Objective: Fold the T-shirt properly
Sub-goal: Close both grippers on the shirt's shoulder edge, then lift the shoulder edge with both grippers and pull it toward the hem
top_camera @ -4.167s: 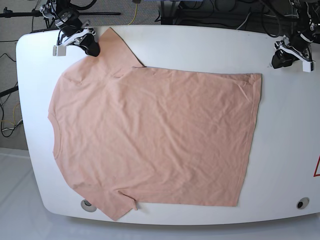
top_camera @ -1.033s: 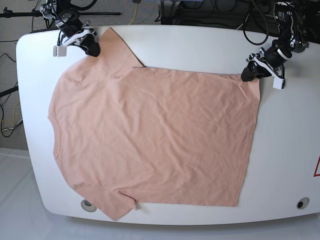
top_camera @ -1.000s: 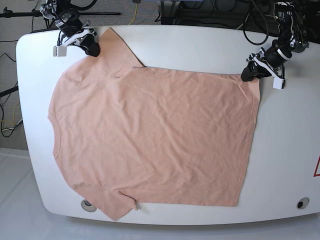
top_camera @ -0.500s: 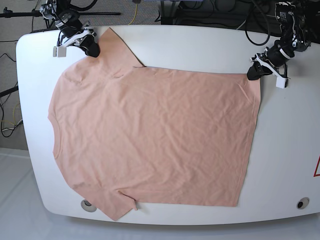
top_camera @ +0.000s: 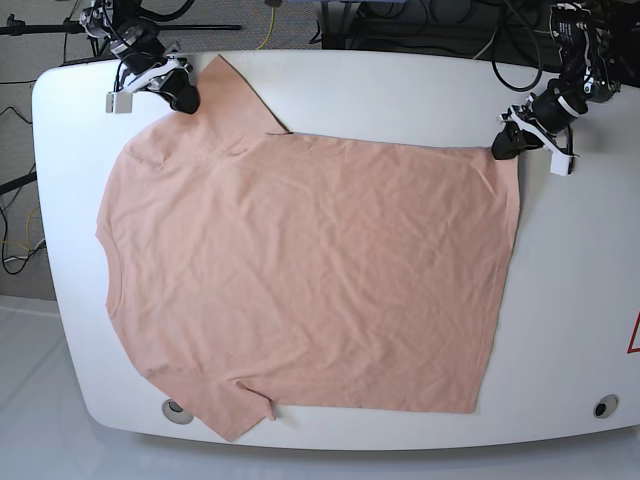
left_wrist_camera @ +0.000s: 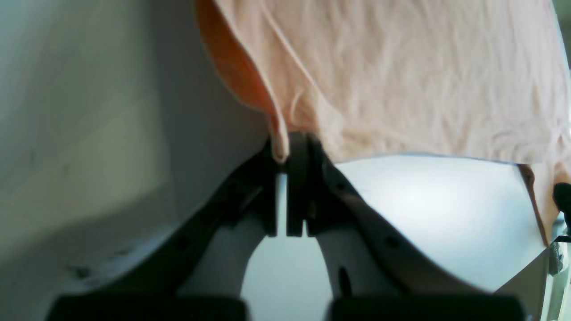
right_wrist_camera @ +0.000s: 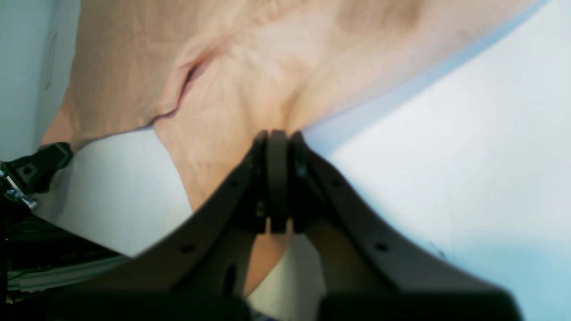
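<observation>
The T-shirt lies flat across the white table. The left gripper pinches its far right hem corner, and the right gripper pinches the far left sleeve. Both should lift evenly together, keeping the far edge taut while carrying it toward the near edge.

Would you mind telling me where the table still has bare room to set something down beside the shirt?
The white table is bare along the far edge between the right gripper and left gripper, and in a strip past the T-shirt hem on the left gripper's side. The near edge is crowded: one sleeve overhangs it.
</observation>
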Action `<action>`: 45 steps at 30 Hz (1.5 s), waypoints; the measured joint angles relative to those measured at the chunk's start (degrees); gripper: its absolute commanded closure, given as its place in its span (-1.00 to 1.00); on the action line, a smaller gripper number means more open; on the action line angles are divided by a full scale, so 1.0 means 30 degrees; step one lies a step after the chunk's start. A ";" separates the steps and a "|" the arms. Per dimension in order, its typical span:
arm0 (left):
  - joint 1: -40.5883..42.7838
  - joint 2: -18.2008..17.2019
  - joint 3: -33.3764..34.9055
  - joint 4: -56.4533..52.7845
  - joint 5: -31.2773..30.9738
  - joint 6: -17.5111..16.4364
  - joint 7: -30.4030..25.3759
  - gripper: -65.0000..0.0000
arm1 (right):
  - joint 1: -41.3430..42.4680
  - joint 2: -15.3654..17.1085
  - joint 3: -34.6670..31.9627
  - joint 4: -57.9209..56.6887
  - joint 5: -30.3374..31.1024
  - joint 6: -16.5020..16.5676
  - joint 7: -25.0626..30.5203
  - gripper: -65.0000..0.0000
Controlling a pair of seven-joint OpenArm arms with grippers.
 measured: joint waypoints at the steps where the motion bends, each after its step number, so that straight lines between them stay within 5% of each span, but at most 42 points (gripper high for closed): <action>1: 0.0015 0.0000 0.0000 0.0000 -0.0015 0.0000 -0.0007 1.00 | -0.0036 0.0007 0.0000 0.0022 0.0007 -0.0007 0.0000 1.00; 24: 0.0882 -0.0459 0.0015 0.1603 0.0321 0.0204 0.0816 1.00 | -0.0991 -0.0066 0.1537 0.5748 -0.0605 -0.0430 -0.0641 1.00; 45: 0.1319 -0.0175 -0.1596 0.2616 0.0299 -0.0007 0.0525 1.00 | -0.0729 -0.0160 0.3293 0.4823 -0.0364 -0.0342 -0.0663 1.00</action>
